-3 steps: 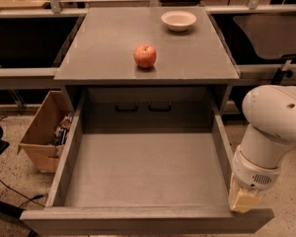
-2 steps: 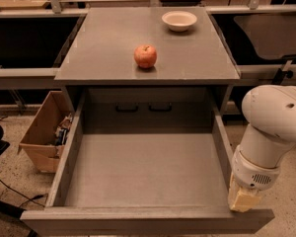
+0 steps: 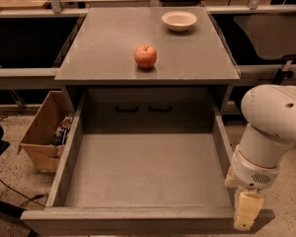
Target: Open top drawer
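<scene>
Currently, top drawer (image 3: 148, 174) is standing pulled well out, front panel cut off below, gripper (image 3: 246, 220) hanging at its front right corner, open and holding nothing.

The wide matte-grey top drawer (image 3: 138, 172) stands far out from under the grey table (image 3: 103, 48), showing its deep box interior. The cream end effector (image 3: 247, 212) points down at the drawer's front right corner. A round red apple (image 3: 145, 56) and a shallow white bowl (image 3: 179, 20) sit apart on the table.
</scene>
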